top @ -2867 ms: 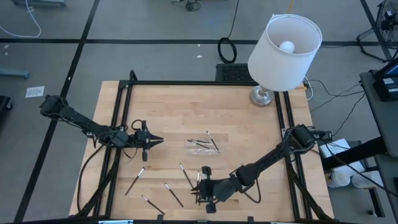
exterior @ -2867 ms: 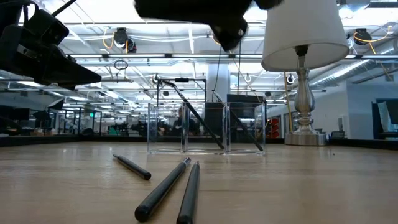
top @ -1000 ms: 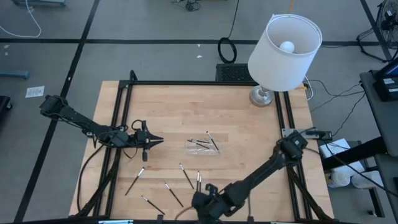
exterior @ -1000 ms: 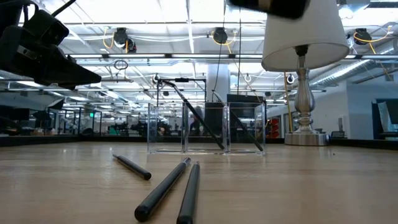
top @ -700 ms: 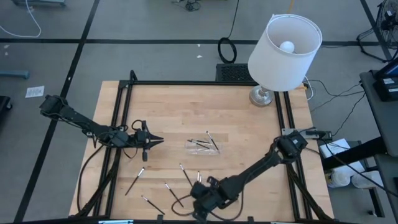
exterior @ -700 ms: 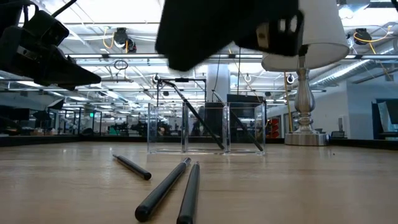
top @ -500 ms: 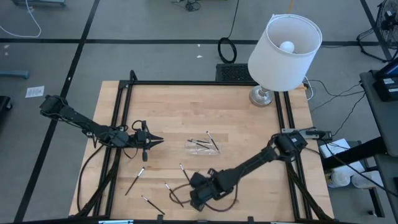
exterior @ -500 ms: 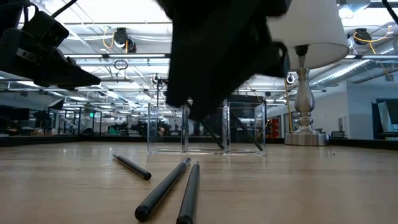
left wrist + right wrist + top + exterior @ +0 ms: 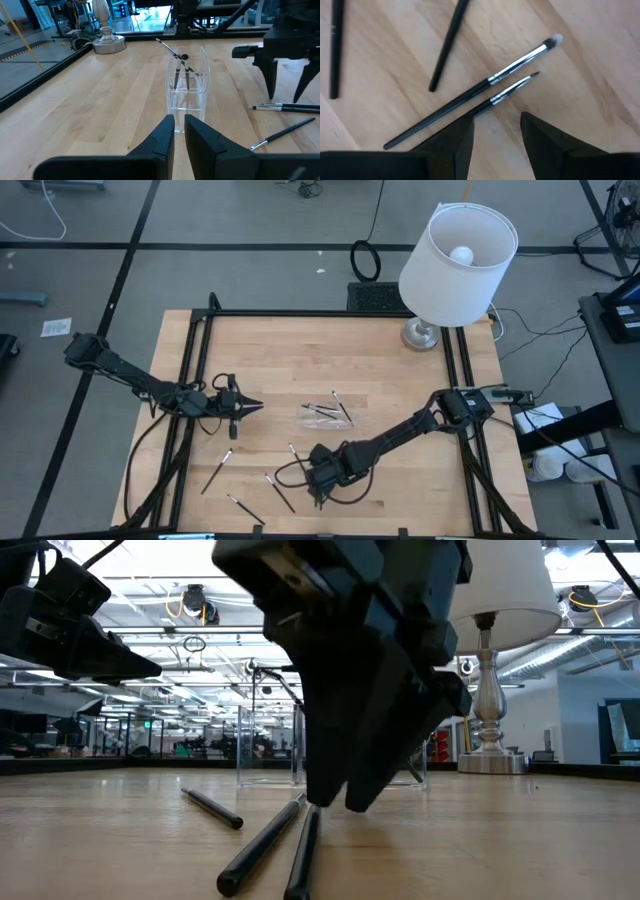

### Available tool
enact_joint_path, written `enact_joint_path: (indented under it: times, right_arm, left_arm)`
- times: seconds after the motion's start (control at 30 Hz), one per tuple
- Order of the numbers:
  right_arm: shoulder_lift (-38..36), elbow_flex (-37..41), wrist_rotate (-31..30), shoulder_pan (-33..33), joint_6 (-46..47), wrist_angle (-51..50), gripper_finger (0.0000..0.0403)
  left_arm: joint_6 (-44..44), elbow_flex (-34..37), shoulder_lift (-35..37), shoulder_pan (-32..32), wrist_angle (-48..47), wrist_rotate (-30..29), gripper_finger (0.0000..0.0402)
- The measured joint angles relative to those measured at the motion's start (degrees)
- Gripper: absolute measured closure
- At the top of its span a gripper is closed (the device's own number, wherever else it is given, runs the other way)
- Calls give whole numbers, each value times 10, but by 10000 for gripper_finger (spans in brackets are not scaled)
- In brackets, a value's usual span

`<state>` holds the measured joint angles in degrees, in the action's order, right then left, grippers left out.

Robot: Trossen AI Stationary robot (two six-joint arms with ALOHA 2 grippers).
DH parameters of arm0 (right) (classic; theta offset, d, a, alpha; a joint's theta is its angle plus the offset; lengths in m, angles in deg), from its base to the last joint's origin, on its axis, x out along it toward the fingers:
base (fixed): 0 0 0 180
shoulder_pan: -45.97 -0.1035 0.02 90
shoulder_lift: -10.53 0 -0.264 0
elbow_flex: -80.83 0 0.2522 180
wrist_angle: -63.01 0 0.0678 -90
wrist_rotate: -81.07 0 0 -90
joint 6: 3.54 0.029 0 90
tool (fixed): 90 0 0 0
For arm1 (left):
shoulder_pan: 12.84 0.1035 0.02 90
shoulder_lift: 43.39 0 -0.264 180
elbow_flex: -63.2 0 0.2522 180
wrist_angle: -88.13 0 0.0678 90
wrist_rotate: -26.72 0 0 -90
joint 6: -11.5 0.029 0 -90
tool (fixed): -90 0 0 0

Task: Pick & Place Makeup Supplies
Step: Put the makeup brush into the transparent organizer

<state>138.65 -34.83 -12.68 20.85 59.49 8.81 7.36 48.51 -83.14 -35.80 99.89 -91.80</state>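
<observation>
The makeup supplies [image 9: 485, 82] are thin black brushes with silvery ferrules and pale tips, most lying loose near the tabletop's front edge, a few standing in a clear tray [image 9: 325, 416] mid-tabletop. The right gripper [image 9: 320, 480] hangs over two side-by-side brushes, jaws parted and empty. The left gripper [image 9: 250, 407] waits near the left edge, jaws narrow, empty.

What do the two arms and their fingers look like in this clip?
Both arms are slim, jointed and matte black. The left arm ends in a left gripper with narrow tapered fingers. The right arm trails a looped black cable; its right gripper has broad wedge-shaped fingers.
</observation>
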Motion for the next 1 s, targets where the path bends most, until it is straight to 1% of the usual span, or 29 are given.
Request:
enact_joint_path:
  times: [0.3,0.47,0.8,1.0]
  right_arm:
    - [0,8,-4,12,-3,30,248]
    - [0,8,-7,16,-5,30,248]
    - [3,7,-10,16,-7,-12,248]
    - [1,43,-9,15,-21,12,248]
  left_arm:
    - [0,0,0,0,0,0,350]
    - [0,0,0,0,0,0,350]
    - [0,0,0,0,0,0,350]
    - [0,0,0,0,0,0,350]
